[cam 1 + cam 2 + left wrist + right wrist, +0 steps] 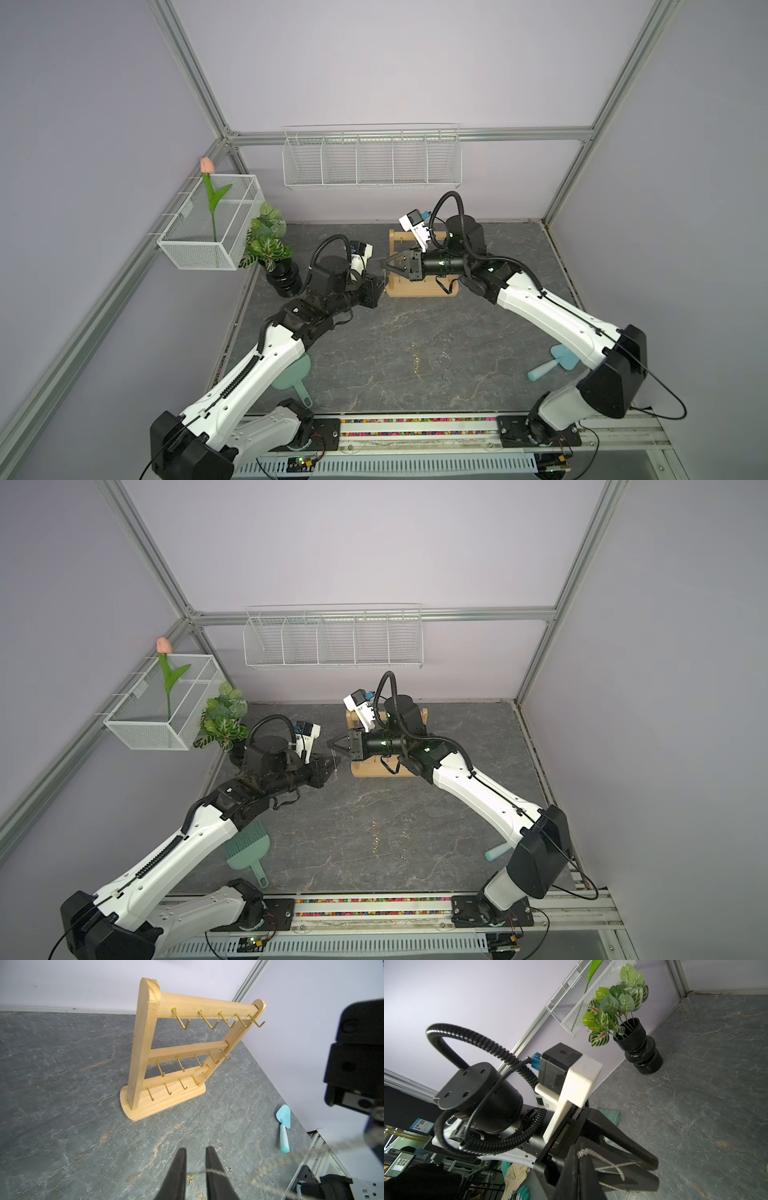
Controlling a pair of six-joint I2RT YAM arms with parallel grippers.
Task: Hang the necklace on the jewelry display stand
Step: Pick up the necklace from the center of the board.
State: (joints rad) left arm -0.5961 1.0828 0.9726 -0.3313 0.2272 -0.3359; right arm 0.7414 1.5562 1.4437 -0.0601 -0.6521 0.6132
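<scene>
Lilac walls (pixel 415 62) w/ alu frame rails (pixel 519 134). Grey veined floor slab (pixel 415 324). White wire rack (pixel 372 166) on back wall; mesh basket (pixel 195 253) w/ tulip (pixel 207 165) on side wall. Potted plant (pixel 270 241) in corner. Soft, even light.

Both top views: left arm (pixel 257 374) extends in from 7 o'clock, elbow bent, wrist aimed toward 2 o'clock. Right arm (pixel 540 307) extends in from 5 o'clock, wrist aimed toward 9 o'clock. Left pincer (pixel 196 1149): jaws a narrow gap apart. Right pincer (pixel 382 261): tips pressed together, just beside left pincer, at its 12 o'clock.
</scene>
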